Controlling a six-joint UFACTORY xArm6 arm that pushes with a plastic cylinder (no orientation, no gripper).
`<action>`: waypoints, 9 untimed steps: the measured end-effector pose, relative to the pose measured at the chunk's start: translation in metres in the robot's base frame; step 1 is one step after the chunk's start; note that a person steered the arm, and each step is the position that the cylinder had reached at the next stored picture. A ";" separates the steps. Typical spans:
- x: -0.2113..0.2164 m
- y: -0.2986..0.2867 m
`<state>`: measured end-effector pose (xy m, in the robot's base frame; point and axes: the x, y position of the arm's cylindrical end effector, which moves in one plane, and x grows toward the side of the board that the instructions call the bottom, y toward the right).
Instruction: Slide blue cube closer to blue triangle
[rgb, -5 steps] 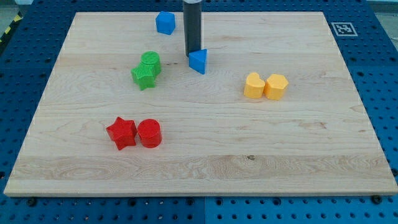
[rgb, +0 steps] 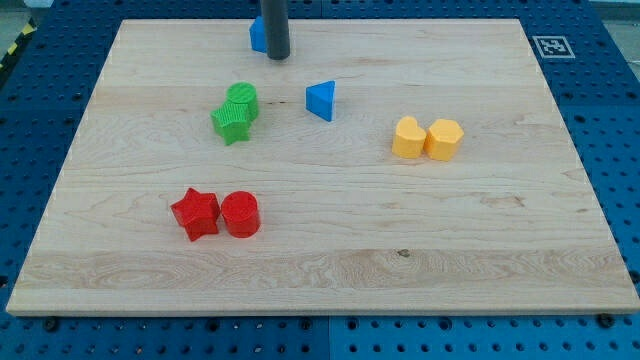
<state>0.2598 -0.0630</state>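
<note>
The blue cube (rgb: 258, 35) sits near the view's top edge of the wooden board, mostly hidden behind my rod. My tip (rgb: 278, 57) rests at the cube's right side, touching or nearly touching it. The blue triangle (rgb: 320, 100) lies lower and to the right, about a block's width from my tip.
A green cylinder (rgb: 242, 99) and a green star (rgb: 230, 124) sit together left of the triangle. Two yellow blocks (rgb: 408, 138) (rgb: 445, 139) lie at the right. A red star (rgb: 195, 213) and a red cylinder (rgb: 240, 214) lie at lower left. The board (rgb: 400, 250) is pale wood.
My tip has moved up and to the left, from beside the blue triangle to the blue cube's right side. The blue triangle and the blue cube have moved only slightly.
</note>
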 end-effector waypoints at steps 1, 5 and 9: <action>-0.010 0.000; -0.012 -0.088; -0.068 -0.029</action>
<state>0.1923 -0.0923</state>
